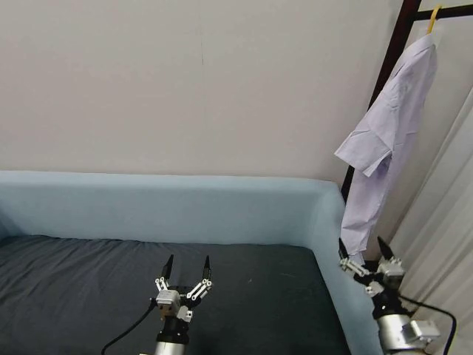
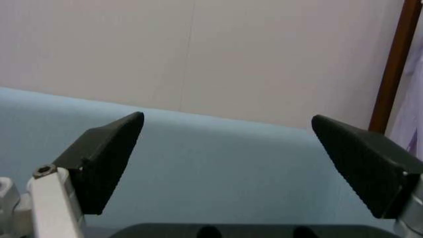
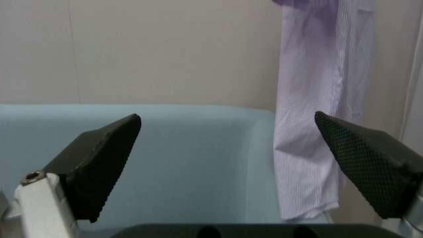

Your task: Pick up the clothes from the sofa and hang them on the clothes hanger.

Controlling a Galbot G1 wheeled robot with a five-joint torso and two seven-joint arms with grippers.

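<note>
The shirt (image 1: 392,126) hangs on a yellow hanger (image 1: 434,16) from the dark rack (image 1: 392,52), at 12 o'clock above the right gripper (image 1: 361,248), hem close to its spread, empty fingers. Low in the head view, the left gripper (image 1: 188,262) stands over the sofa (image 1: 222,207), fingers apart and empty too.

Held about level, fingers spread wide.
At 6 o'clock, left gripper (image 1: 188,262); at 4 o'clock, right gripper (image 1: 361,245); tips toward 12.
</note>
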